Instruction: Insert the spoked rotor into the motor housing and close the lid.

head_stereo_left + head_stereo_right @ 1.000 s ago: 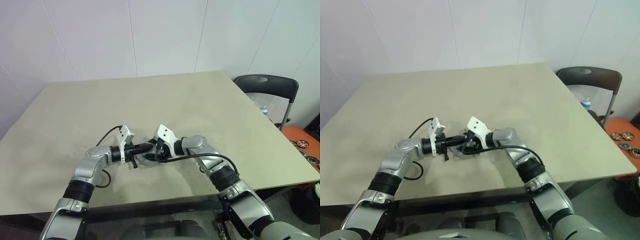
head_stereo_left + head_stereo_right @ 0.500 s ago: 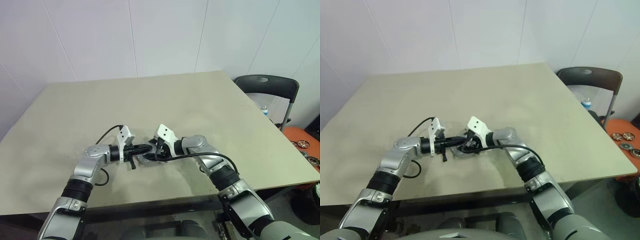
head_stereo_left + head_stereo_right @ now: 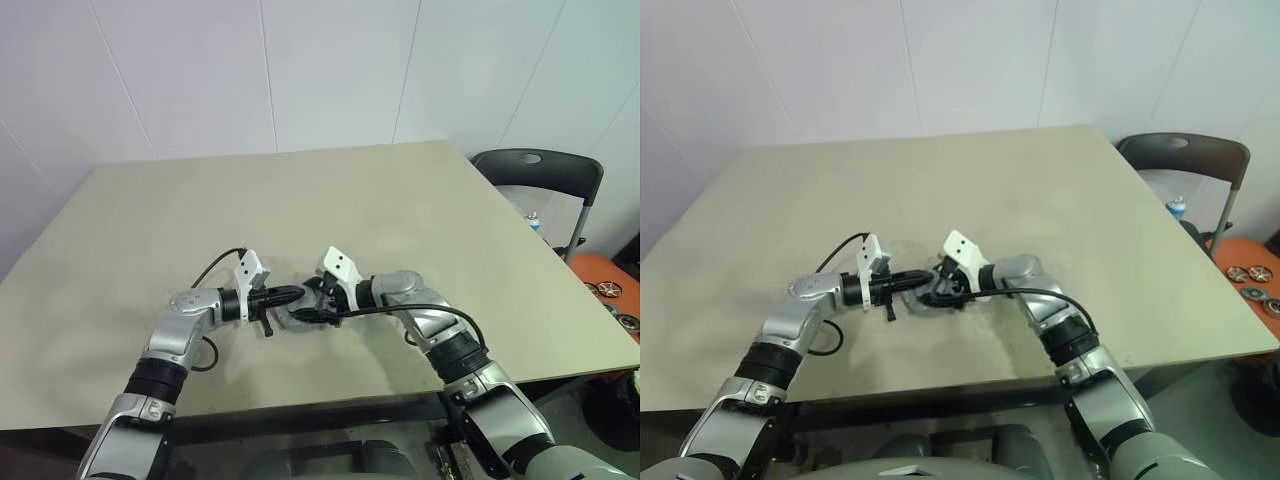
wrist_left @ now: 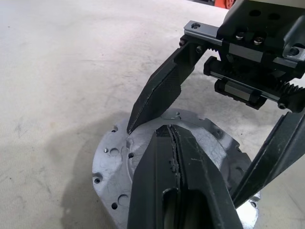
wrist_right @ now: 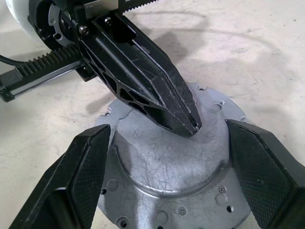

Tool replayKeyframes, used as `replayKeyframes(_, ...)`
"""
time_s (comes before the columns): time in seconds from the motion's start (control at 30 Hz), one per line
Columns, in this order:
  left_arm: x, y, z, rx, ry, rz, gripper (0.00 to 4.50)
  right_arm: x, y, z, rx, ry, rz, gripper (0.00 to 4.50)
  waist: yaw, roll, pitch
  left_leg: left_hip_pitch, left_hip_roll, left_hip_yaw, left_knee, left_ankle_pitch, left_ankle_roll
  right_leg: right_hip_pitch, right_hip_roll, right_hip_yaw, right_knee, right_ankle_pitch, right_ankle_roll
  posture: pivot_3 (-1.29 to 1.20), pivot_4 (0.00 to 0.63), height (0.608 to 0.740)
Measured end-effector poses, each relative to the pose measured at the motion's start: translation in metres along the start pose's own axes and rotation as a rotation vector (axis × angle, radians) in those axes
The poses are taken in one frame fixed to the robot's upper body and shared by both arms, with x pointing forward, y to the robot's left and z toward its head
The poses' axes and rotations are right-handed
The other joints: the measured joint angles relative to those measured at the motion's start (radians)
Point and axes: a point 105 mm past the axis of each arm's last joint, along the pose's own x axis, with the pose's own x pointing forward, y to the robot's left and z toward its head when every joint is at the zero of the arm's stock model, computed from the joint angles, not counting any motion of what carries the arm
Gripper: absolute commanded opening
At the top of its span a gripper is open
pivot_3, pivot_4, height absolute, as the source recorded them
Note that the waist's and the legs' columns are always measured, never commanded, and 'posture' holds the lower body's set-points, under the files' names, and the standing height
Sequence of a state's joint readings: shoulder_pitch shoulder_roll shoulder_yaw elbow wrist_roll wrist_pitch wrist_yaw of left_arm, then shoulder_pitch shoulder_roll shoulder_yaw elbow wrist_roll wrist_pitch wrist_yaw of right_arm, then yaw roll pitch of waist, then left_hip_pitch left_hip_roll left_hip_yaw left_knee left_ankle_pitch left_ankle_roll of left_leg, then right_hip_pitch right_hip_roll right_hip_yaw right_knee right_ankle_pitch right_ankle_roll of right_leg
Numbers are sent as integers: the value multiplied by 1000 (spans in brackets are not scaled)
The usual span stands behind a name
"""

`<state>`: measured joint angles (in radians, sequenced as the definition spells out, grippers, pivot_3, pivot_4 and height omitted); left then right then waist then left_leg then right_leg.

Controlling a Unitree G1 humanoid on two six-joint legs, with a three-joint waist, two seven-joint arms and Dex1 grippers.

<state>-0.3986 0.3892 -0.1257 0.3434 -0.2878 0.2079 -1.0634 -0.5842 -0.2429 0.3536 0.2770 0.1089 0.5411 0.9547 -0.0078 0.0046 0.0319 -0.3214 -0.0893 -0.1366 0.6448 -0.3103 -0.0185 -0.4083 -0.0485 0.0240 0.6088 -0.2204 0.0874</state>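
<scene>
Gripping nothing with the left gripper (image 3: 291, 294): black fingers pressed flat together into one wedge, tip down over the domed middle of the lid (image 5: 162, 167), touching or just above, hard to tell which. Spread wide with the right gripper (image 3: 317, 304), one textured finger (image 5: 83, 162) at each side of the lid's dome, straddling without clamping.

Lying flat on the table (image 3: 300, 200) between the two grippers, near the front edge, domed face up. Round, so no long axis to name; axis of the disc pointing straight up. Cast silver metal, dull and finely scratched: raised smooth dome in the middle, flat flange around it, small screw holes spaced along the flange, slightly lobed outline.

Pointing toward each other across the lid, left fingers smooth and tapering, right fingers cross-hatched on the inner pads. Resting on a pale beige tabletop, matte and faintly scuffed. Beyond the table's far right corner, a dark folding chair (image 3: 540, 165).
</scene>
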Motion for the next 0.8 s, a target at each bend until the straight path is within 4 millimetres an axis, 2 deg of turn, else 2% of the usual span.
replayKeyframes(0.3,0,1,0,-3,1,3,0,0,-10,3,74,-46,-48,3958,-2,0,0,0,0,0,0,0,0,0,0,0,0,0,0,0,0,740)
replayKeyframes(0.5,-1,-1,3,4,-3,-18,0,-8,-14,2,251,-61,-23,3958,-2,0,3,-6,0,0,0,0,0,-6,0,0,0,3,-4,0,0,740)
replayKeyframes(0.6,-1,-1,5,13,-11,-16,0,-16,-12,6,252,-55,12,3958,-2,0,3,-17,0,0,1,0,0,-19,-1,1,2,3,-5,0,0,740)
replayKeyframes(0.8,-1,0,6,13,-14,-7,0,-22,-9,9,256,-45,46,3958,-4,0,3,-18,0,1,1,0,-1,-20,-1,1,2,3,-5,0,0,740)
